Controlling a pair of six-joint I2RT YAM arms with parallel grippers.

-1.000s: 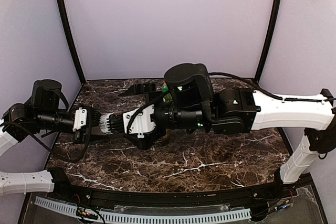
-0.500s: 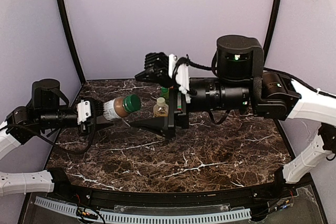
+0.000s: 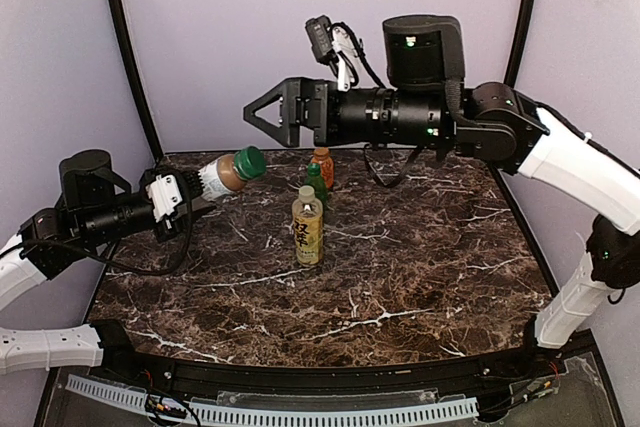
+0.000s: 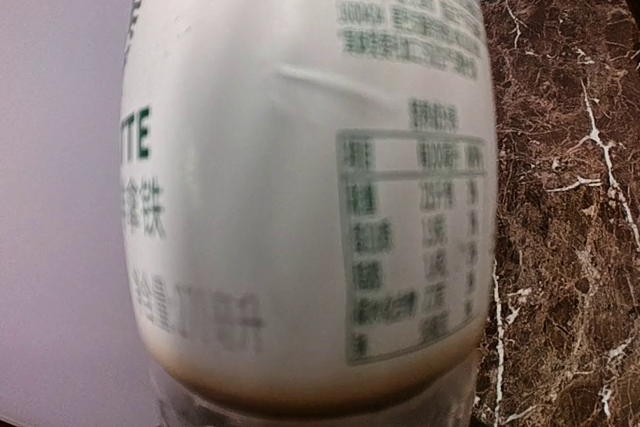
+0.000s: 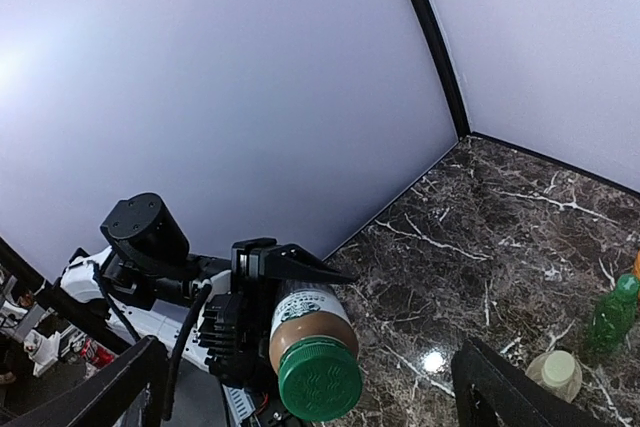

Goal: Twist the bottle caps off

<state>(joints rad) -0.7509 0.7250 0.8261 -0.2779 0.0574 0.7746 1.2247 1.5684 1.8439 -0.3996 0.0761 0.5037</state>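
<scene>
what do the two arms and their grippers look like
The left arm and right arm have white link shells, black joints and loose black cables. The right gripper has black triangular fingers, the left gripper a white block behind black fingers.

This is a robot-testing cell in a lab, not a lived-in room. Plain pale-lilac panels [image 3: 320, 37] close off the back and both sides, with black poles [image 3: 130, 57] running up the corners. They box in a dark marble-patterned tabletop [image 3: 420, 277]. A left arm [image 3: 100, 217] and a right arm [image 3: 570, 162], both white and black, rise from mounts at its near edge. A slotted cable duct [image 3: 300, 412] and loose wiring [image 3: 165, 409] run along that edge. Small drink bottles [image 3: 308, 232] stand mid-tabletop.
</scene>
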